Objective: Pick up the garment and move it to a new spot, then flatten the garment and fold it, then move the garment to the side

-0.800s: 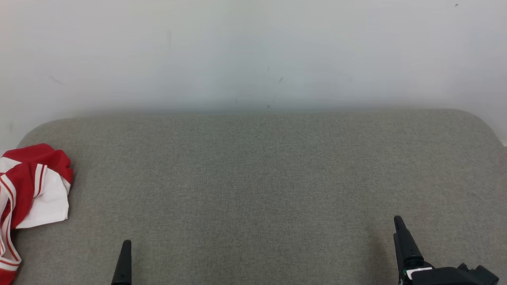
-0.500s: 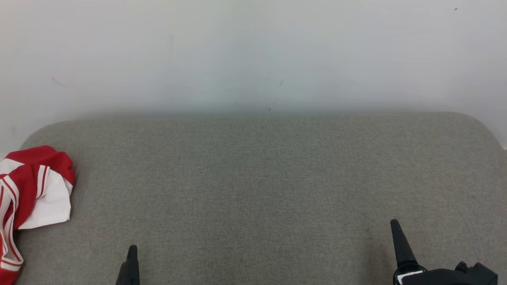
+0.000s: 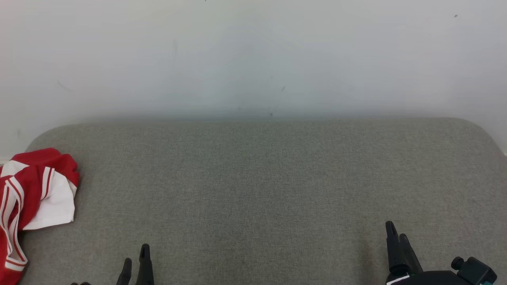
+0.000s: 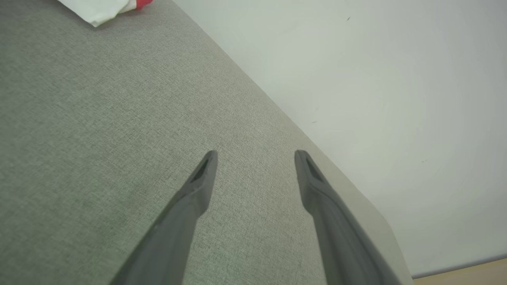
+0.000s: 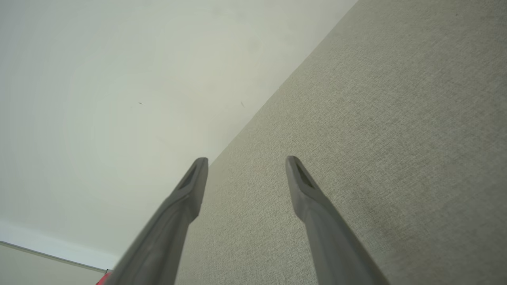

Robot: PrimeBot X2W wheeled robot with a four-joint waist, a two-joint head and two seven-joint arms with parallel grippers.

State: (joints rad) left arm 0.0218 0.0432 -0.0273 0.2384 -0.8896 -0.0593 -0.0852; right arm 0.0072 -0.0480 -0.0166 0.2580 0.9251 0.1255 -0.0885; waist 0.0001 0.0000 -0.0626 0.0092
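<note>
We hold both arms low at the near edge of the grey cushion (image 3: pixel 253 178), and neither of them grips anything. Our left gripper (image 3: pixel 136 257) has its jaws spread, as the left wrist view shows plainly: the two dark fingers (image 4: pixel 194 198) stand apart with bare fabric between them. Our right gripper (image 3: pixel 397 230) is spread in the same way, its tips over the right part of the cushion and aimed toward the pale wall (image 3: pixel 253 55) behind.

The garment (image 3: pixel 35 198), red with white stripes and a white panel, lies bunched at the far left end of the cushion, and part of it runs off the left edge of the head view. It touches neither gripper. A stretch of bare cushion lies between it and our left one, and the right one is well apart from it, across the width of the cushion.

We judge that the jaws stand wide because the first step, picking the garment up, is not yet done: parted fingers are ready to close on a fold of cloth. The left arm is the nearer, so we expect it to make the reach. The wide bare middle of the cushion looks like the natural new spot, with room to flatten and fold.

As for holders, the cushion is the one thing that bears anything, and it bears the garment alone, heaped rather than spread.
</note>
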